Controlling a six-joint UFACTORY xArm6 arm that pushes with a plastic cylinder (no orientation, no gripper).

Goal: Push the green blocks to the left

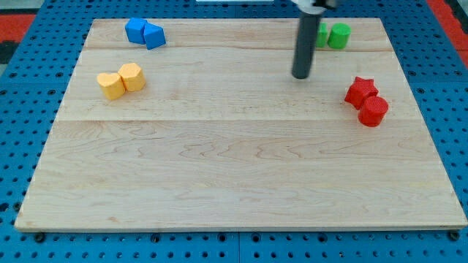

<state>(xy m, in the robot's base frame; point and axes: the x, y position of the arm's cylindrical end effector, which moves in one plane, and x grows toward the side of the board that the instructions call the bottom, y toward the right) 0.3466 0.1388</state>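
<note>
Two green blocks sit near the board's top right: a round green cylinder [338, 36] and, touching its left side, a second green block [321, 35] partly hidden behind the rod, shape unclear. My tip [300, 76] rests on the board below and a little left of the green blocks, apart from them.
Two blue blocks [145, 33] touch at the top left. A yellow heart [111, 85] and a yellow hexagon [132, 77] touch at the left. A red star [360, 90] and a red cylinder [373, 111] touch at the right. The wooden board [234, 175] lies on a blue pegboard.
</note>
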